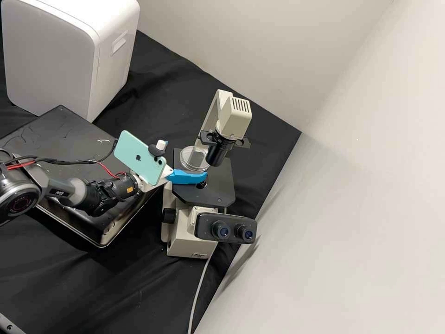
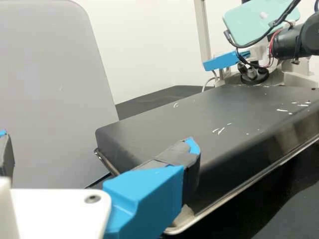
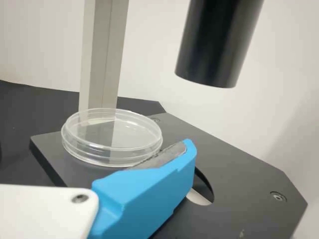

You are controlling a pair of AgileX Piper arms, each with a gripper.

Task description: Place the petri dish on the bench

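Observation:
A clear round petri dish (image 1: 194,157) (image 3: 112,135) sits on the black microscope stage (image 1: 219,186) (image 3: 239,184), just beside the black condenser tube (image 1: 215,153) (image 3: 217,40). My right gripper (image 1: 192,169) (image 3: 94,149) is level with the stage, open. One of its blue fingers (image 3: 149,189) lies along the near side of the dish, close to its rim, and the other is hidden. My left gripper (image 2: 97,149) stands open low by the corner of a glossy black box (image 2: 224,134), with nothing between its fingers.
The microscope's eyepieces (image 1: 229,229) face the front, and its cable runs off the bench edge. The black box (image 1: 69,134) lies left of the microscope, with a white appliance (image 1: 69,51) behind it. A mint phone (image 1: 139,157) rides on the right arm. A wall closes the right side.

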